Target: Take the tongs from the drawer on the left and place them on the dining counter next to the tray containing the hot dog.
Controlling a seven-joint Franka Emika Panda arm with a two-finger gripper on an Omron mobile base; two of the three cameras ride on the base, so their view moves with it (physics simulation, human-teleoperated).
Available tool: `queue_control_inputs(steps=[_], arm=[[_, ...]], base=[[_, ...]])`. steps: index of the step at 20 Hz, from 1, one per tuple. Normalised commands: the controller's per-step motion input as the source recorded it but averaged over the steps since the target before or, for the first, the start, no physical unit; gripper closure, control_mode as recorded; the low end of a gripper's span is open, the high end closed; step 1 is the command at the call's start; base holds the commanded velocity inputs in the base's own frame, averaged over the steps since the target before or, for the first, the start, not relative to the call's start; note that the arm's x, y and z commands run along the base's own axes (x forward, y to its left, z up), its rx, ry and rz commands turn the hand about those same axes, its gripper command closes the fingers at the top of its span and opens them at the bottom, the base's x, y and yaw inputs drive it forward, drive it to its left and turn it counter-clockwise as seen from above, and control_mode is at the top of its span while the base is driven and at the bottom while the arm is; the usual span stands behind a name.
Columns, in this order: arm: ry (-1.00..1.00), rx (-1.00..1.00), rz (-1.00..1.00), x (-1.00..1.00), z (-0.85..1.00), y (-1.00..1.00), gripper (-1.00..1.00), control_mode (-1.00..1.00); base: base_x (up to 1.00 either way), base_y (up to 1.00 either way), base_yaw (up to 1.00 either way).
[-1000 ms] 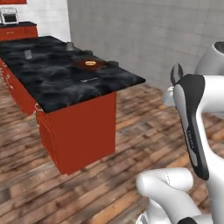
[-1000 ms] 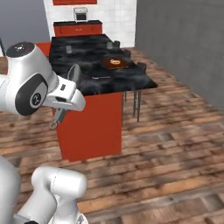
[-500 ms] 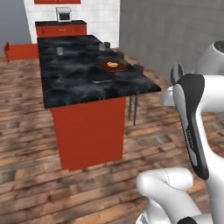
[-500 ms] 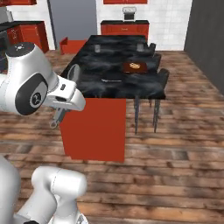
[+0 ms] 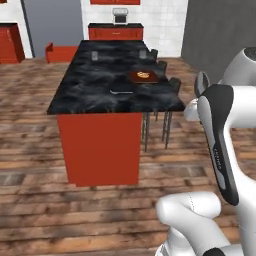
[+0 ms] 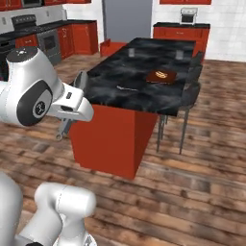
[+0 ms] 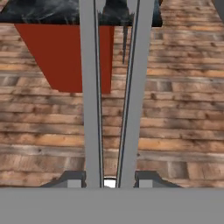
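Left base view sits behind the arm, looking forward and down at the near short end of the dining counter (image 5: 95,95), some way off. Right base view looks from the other side, catching the same counter at an angle, the tray (image 6: 160,76) on top in both. Hand view looks out past the fingertips (image 7: 72,179) along the tongs (image 7: 92,96), wood floor (image 7: 175,118) beyond, counter's end farthest out.

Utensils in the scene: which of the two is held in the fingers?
The tongs, whose two long grey arms run up from between the fingers; the small fork lies loose on the dining counter, near the tray.
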Motion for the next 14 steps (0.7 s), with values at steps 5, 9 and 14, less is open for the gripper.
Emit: queue_control_inputs(steps=[5,9,14], arm=[[0.0,0.0,0.0,0.0,0.0,0.0,1.0,1.0],[0.0,0.0,0.0,0.0,0.0,0.0,1.0,1.0],[0.0,0.0,0.0,0.0,0.0,0.0,1.0,1.0]], base=[[0.08,-1.0,0.34],[0.0,-1.0,0.29],[0.0,-1.0,0.26]])
